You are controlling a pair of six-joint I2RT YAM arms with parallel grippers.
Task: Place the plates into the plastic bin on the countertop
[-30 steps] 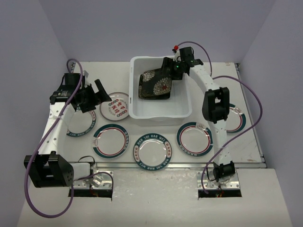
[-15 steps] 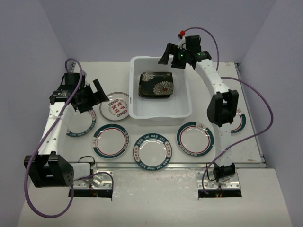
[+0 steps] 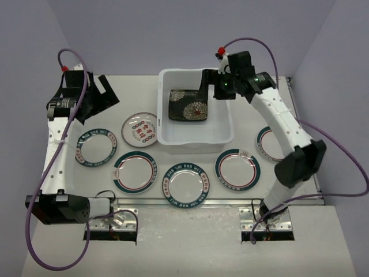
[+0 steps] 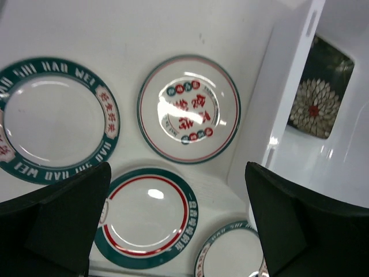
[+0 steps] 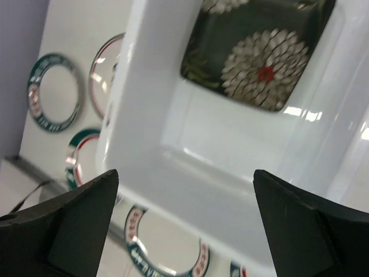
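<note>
Clock positions are read on the overhead view, with 6 at the arm bases. The plastic bin [image 3: 196,138] is set at 12 o'clock on the countertop [image 3: 138,92]. A black floral plate [image 3: 188,105] is seen lying flat on its floor, toward the 11 o'clock corner; whether a second one is hidden beneath it cannot be told. Six plates are left outside. The small plate [image 3: 141,128] with red characters is just beside the bin's 9 o'clock wall, and five teal-rimmed plates [image 3: 185,184] are laid in an arc from 9 through 6 to 3 o'clock.

The right gripper [image 5: 185,179] is held above the bin near its 1 o'clock corner, fingers spread wide with nothing between them. The left gripper [image 4: 177,173] is raised over the countertop at 10 o'clock, likewise spread and empty, with the small plate and two teal-rimmed plates framed below it.

The plates are judged stiff, glazed and slippery, fairly light, and liable to chip if dropped or knocked together. As each lies flat, only the rim is offered. One finger would have to be worked under the raised lip and the other pressed on the upper face, at the edge nearest the arm. Held so, a plate would be expected to droop from the pinch, so a firm closure and a low release into the bin are called for
</note>
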